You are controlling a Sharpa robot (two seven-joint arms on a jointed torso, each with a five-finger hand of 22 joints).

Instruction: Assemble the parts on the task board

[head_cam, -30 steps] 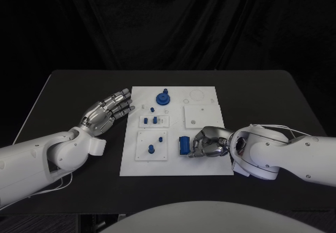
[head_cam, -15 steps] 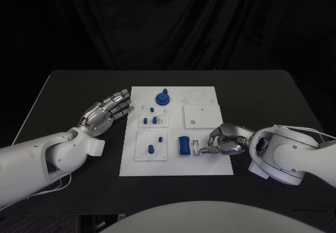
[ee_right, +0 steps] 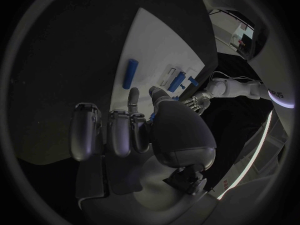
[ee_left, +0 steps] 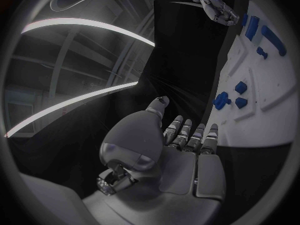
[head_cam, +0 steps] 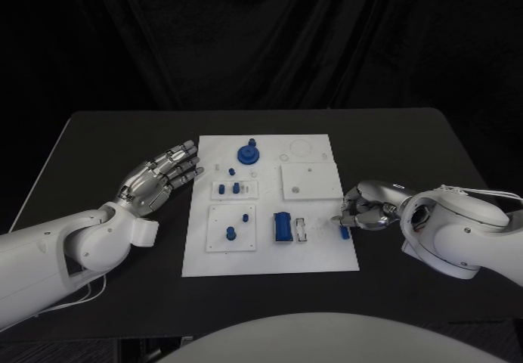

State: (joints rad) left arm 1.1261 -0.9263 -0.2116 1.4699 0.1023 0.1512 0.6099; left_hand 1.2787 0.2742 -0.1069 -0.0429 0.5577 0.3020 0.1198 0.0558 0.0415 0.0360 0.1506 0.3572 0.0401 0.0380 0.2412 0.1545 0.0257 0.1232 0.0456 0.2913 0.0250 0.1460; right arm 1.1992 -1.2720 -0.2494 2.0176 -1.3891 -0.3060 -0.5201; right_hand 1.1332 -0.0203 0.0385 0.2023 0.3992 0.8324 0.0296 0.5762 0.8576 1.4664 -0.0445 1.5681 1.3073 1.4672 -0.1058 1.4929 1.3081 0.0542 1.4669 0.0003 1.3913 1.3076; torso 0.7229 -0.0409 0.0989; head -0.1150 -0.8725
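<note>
Right hand (head_cam: pixel 365 212) sits curled at the right edge of the white task board (head_cam: pixel 316 261), with a small blue peg (head_cam: pixel 345 232) just below its fingers; whether the peg is pinched or merely lies on the board beside them cannot be told, and the right wrist view shows the fingers (ee_right: pixel 112 132) bent over the board without settling it. Left hand (head_cam: pixel 162 175) hovers over the black table (head_cam: pixel 109 144) just left of the board, turned on edge, fingers spread and holding nothing; the left wrist view shows the same spread fingers (ee_left: pixel 187 135). On the board, a long blue block (head_cam: pixel 283 226) stands beside a small white slotted piece (head_cam: pixel 301 229) near the middle. A round blue gear (head_cam: pixel 249 153) sits at the far end, and small blue pegs (head_cam: pixel 231 187) stand in white square plates on the left side. No writing can be read on the board or the parts.
</note>
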